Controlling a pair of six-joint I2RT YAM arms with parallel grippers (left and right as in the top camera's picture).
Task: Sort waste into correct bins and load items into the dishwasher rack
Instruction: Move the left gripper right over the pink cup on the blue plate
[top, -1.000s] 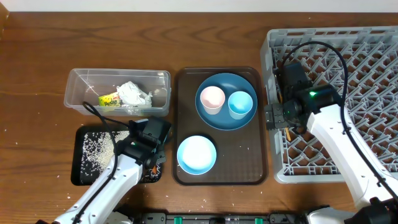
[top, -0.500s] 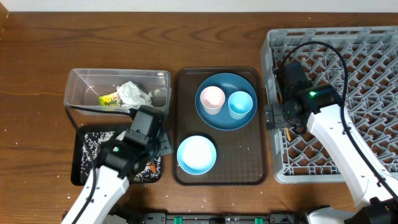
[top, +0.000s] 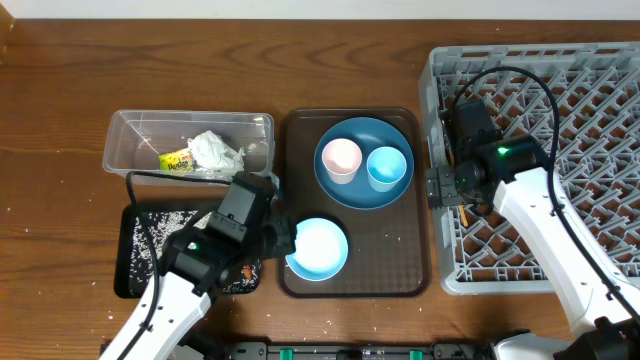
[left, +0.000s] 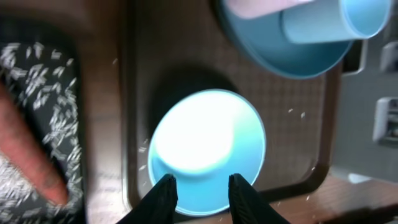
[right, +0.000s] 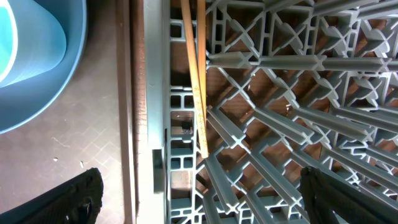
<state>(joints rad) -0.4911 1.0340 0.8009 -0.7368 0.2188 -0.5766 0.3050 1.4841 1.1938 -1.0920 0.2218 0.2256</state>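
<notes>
My left gripper (left: 202, 194) is part open and holds nothing; its fingertips hang well above the left rim of the light-blue bowl (left: 208, 146). It has moved off the black tray (top: 125, 280), where the carrot (left: 31, 155) and rice lie, onto the brown tray (left: 292, 137). I judge waste sorting unfinished and rack loading still to come. The bowl stands upright, mouth up; being round, it has no long axis. My right gripper (right: 205, 199) is fully open and empty over the dishwasher rack (right: 280, 124). The chopsticks (right: 194, 81) lie inside it, their long axis parallel to its left wall.
</notes>
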